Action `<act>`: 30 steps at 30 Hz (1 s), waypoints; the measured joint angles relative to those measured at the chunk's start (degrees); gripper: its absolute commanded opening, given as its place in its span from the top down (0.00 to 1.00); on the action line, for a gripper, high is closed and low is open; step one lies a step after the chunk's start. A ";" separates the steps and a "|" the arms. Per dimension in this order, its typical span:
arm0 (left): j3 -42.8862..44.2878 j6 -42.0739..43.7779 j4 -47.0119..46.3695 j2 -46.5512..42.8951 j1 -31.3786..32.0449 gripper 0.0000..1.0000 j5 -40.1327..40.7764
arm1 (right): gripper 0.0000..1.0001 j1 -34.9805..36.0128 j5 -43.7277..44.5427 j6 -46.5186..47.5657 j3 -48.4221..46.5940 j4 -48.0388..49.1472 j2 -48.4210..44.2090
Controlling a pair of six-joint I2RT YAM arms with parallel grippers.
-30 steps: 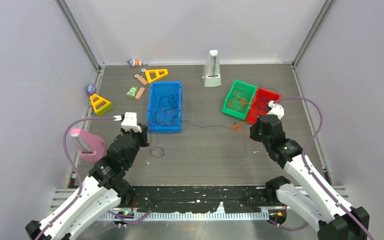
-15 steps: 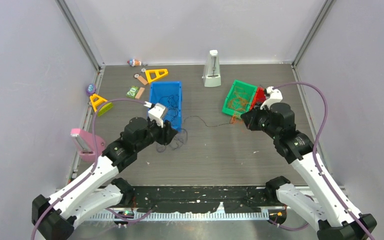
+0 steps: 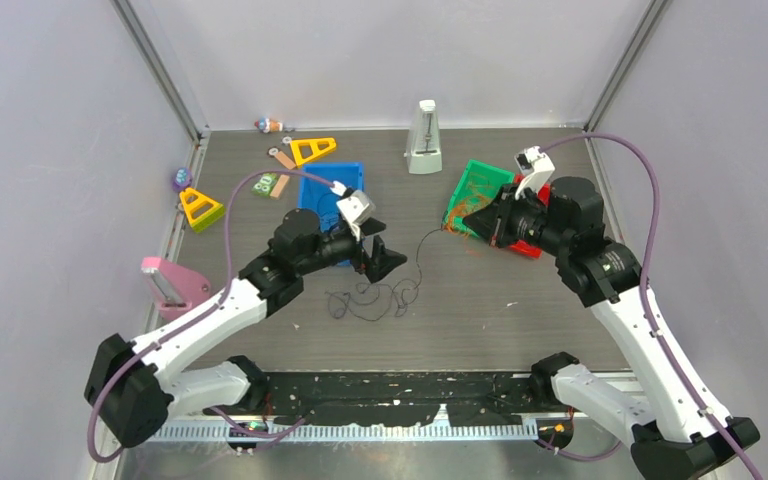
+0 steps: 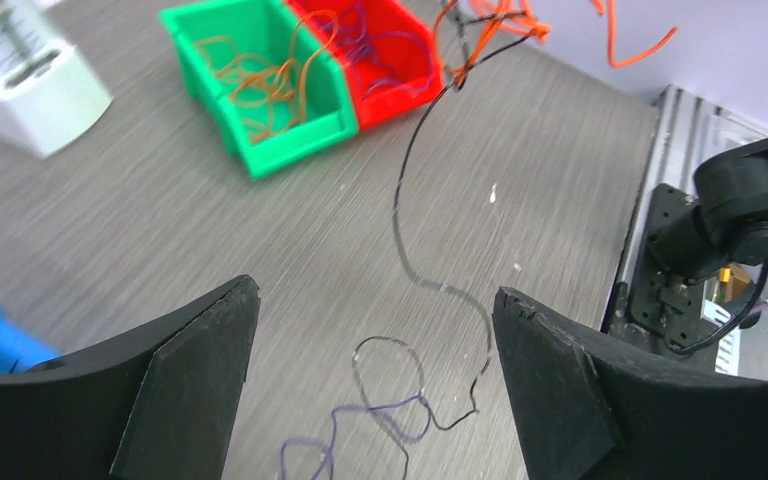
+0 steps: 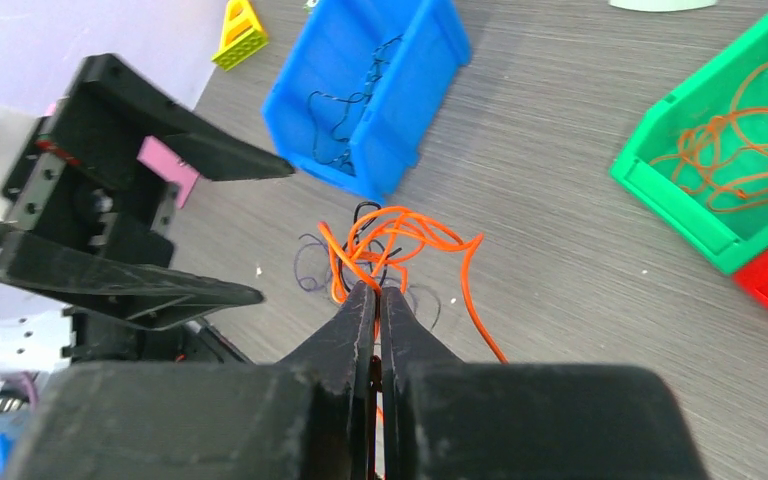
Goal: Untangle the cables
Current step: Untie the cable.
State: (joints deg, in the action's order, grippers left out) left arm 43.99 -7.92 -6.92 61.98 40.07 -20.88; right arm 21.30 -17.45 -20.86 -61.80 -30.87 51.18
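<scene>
The cables lie partly as loose black and purple squiggles [image 3: 370, 298] on the table in front of my left gripper [image 3: 387, 256], which hovers open above them with nothing between its fingers. In the left wrist view a black strand [image 4: 400, 220] runs from the purple loops [image 4: 360, 425] up toward an orange bundle [image 4: 500, 20]. My right gripper [image 5: 375, 290] is shut on orange cables [image 5: 400, 235], lifted off the table with a dark strand tangled in. From above, the right gripper [image 3: 463, 220] sits at the green bin's near corner.
A blue bin [image 3: 322, 188] holding dark strands is behind the left arm. A green bin [image 3: 480, 190] holds orange strands, and a red bin [image 4: 380, 50] beside it purple ones. At the back stands a white metronome [image 3: 423, 140]; yellow triangles [image 3: 312, 150] and a pink object [image 3: 172, 285] lie left.
My left gripper swung right past the blue bin and opened, leaving the dark strands on the table. The right gripper rose toward the green bin, still shut on the orange cables.
</scene>
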 measured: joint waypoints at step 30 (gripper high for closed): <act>-10.78 -13.11 -11.91 -1.88 -10.21 1.00 -1.25 | 0.95 -3.17 23.69 -3.85 8.76 -4.26 -3.06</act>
State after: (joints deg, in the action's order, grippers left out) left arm 33.21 -21.04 -18.83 60.10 29.87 -22.13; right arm 18.13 6.24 -24.71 -53.04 -35.14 48.12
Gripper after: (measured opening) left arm 0.004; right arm 0.076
